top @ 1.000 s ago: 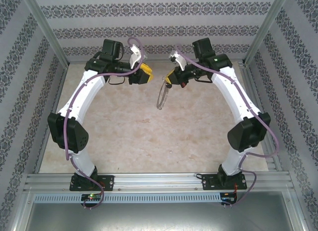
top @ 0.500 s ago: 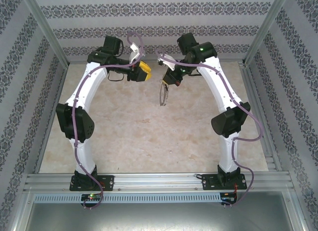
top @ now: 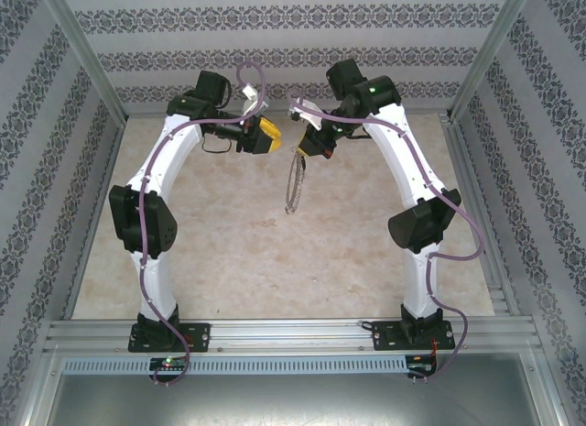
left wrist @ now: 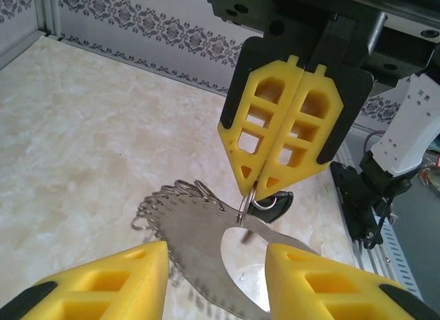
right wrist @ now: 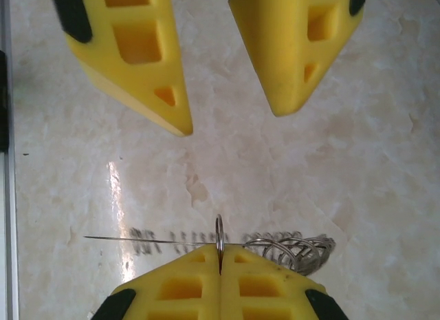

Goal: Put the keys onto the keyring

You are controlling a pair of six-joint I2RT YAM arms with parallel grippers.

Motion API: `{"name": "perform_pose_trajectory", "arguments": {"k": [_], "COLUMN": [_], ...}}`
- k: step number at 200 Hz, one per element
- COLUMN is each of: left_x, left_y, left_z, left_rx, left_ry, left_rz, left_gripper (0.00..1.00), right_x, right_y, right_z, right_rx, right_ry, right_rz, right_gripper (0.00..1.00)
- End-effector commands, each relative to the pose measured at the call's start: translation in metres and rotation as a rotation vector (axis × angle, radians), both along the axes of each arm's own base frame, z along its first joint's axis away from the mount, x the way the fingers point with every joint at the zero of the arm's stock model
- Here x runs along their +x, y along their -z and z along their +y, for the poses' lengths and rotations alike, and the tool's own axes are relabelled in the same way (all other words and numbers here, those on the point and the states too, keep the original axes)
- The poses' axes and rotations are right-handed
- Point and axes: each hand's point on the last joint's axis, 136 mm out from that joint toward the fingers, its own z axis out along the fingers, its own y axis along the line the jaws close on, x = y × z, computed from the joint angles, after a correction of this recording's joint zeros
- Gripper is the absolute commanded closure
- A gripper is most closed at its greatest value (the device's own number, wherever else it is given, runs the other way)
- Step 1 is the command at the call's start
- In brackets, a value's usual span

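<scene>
Right gripper [left wrist: 251,187], pressed together, pinches a small loop of the large thin silver fringed keyring [left wrist: 196,230], which hangs over the beige marble table [left wrist: 82,127]. Left gripper [right wrist: 232,120] spread, empty, facing it. Tiny black-headed key [left wrist: 276,204] probably dangles behind the pinch.

Over the far middle of the table [top: 229,261], the two grippers are facing each other tip to tip, near but apart: the left gripper [top: 273,137] on the left, the right gripper [top: 302,151] on the right. The keyring [top: 293,183] is hanging down from the right gripper's pinched tips, between the two arms. The key [left wrist: 275,204] is sitting just behind those tips, at the keyring's upper edge. The left gripper's fingers are standing spread, with nothing between them, short of the keyring.
</scene>
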Motion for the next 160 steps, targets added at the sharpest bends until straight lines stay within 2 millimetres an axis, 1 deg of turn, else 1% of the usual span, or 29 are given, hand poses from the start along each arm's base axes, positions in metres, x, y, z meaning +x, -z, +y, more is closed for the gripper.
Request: {"name": "perform_pose_trajectory", "arguments": {"k": [1,33,81,140,160], "left_x": [-0.002,-0.005,-0.009,-0.016,-0.018], "left_y": [0.003,0.001,0.006,0.001,0.002], "left_z": [-0.002,-0.01,-0.022,-0.025,-0.027], "left_rx": [-0.044,-0.07,-0.075,-0.098,-0.098], "left_ry": [0.037,0.069,0.106,0.131,0.137], "left_rz": [0.03,0.041,0.057,0.066,0.073], "left_gripper": [0.58,0.58,0.59,0.6,0.59], "right_x": [-0.006,-0.007,-0.006,-0.004,-0.003], "right_y": [-0.013,-0.014,-0.013,-0.01,-0.01], "right_z": [0.007,0.01,0.012,0.013,0.014], "right_rx": [0.057,0.062,0.064,0.063,0.067], "right_ry": [-0.043,-0.052,-0.055,-0.055,-0.055], "right_rz": [-0.01,-0.012,-0.018,-0.012,-0.011], "right_gripper": [1.0,1.0,1.0,1.0,1.0]}}
